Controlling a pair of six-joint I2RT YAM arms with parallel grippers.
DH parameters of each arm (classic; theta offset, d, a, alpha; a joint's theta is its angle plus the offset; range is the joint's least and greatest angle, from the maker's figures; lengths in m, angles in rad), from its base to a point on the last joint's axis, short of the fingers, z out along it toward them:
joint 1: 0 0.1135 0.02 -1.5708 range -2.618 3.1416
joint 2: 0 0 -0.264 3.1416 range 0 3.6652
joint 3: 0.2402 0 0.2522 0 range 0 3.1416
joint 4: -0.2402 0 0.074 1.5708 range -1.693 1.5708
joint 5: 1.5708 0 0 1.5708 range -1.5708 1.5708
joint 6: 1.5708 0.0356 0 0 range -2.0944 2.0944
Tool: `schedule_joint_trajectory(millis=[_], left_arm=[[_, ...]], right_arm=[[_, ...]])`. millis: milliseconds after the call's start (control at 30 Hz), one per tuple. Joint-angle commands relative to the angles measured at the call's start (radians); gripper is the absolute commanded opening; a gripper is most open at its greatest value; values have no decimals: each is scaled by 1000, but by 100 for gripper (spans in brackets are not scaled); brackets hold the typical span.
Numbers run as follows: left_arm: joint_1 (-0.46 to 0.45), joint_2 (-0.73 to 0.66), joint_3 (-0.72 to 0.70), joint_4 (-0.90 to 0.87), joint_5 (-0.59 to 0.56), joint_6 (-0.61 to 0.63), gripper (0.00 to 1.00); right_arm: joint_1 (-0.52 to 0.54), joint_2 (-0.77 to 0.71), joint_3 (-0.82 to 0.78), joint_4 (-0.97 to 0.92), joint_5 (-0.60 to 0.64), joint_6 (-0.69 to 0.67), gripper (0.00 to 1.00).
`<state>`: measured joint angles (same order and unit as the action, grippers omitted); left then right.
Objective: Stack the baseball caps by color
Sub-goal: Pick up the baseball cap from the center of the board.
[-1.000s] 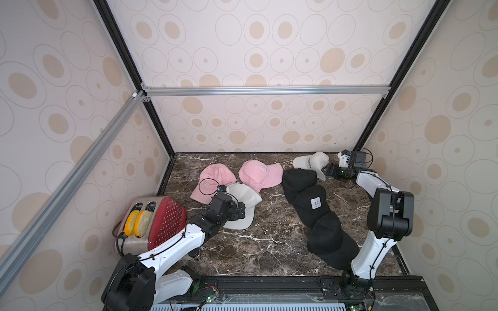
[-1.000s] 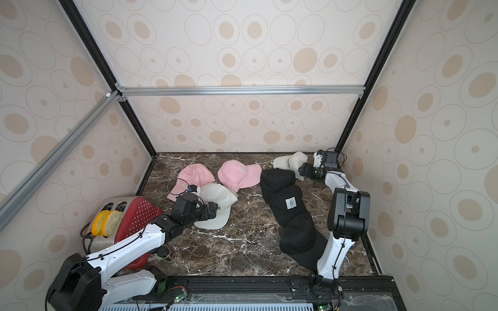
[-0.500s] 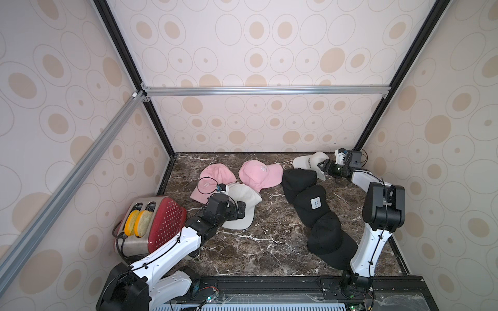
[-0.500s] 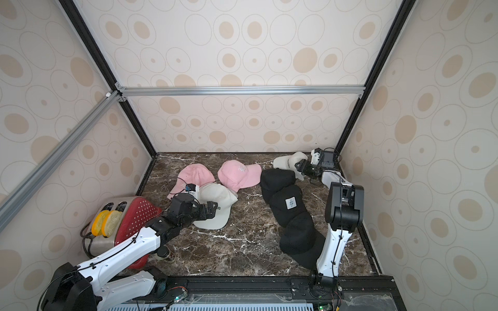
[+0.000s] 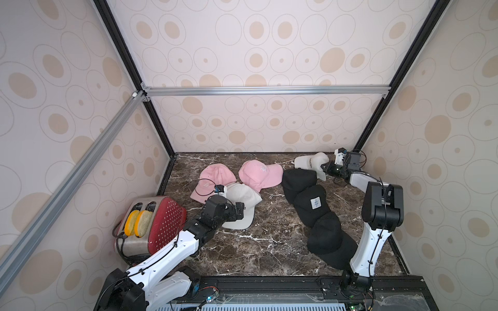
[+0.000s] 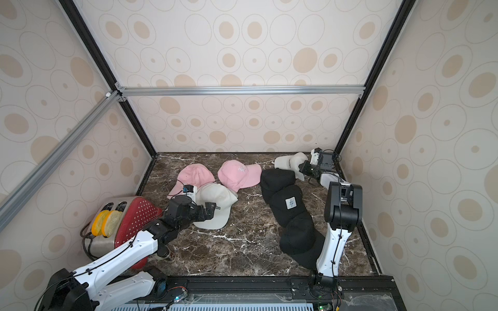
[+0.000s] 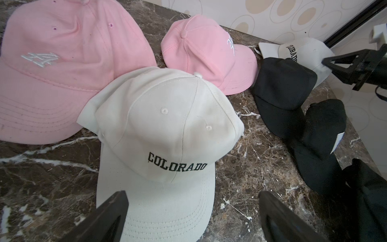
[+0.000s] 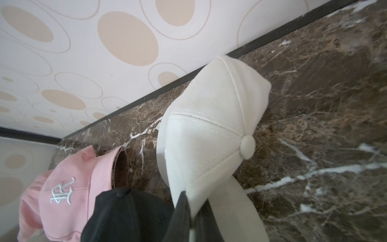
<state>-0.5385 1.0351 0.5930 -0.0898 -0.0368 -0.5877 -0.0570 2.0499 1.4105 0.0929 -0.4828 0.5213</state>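
Observation:
Two pink baseball caps (image 5: 215,176) (image 5: 258,173) lie at the back left of the marble floor. A white "COLORADO" cap (image 5: 242,199) rests in front of them, and my left gripper (image 7: 192,194) hovers open over its brim, one finger on each side. Three black caps (image 5: 312,204) lie in a row on the right, the middle one with a white tag. In the back right corner my right gripper (image 8: 192,209) is shut on the crown edge of another white cap (image 8: 209,130), also seen in both top views (image 5: 310,163) (image 6: 289,161).
A red toaster (image 5: 159,223) holding two bread slices stands against the left wall beside my left arm. The back wall and the black corner post (image 5: 369,134) are close behind the right gripper. Bare marble (image 5: 269,237) lies between the white cap and the black row.
My right gripper has moved in to the back white cap and shut on its fabric. The left gripper has stayed open over the near white cap's brim.

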Motion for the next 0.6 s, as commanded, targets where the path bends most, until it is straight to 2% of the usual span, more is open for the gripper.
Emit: schedule_joint_trajectory(millis=[0, 233, 433, 567], left_arm=[[2, -6, 0, 30, 48, 33, 99], [3, -20, -7, 29, 19, 28, 99], [3, -17, -3, -13, -59, -8, 99], [3, -10, -4, 0, -51, -17, 99]], right_arm=[[5, -68, -28, 32, 40, -25, 0], [3, -148, -96, 94, 93, -45, 0], [2, -251, -204, 179, 246, -43, 0], [2, -318, -279, 236, 289, -54, 0]])
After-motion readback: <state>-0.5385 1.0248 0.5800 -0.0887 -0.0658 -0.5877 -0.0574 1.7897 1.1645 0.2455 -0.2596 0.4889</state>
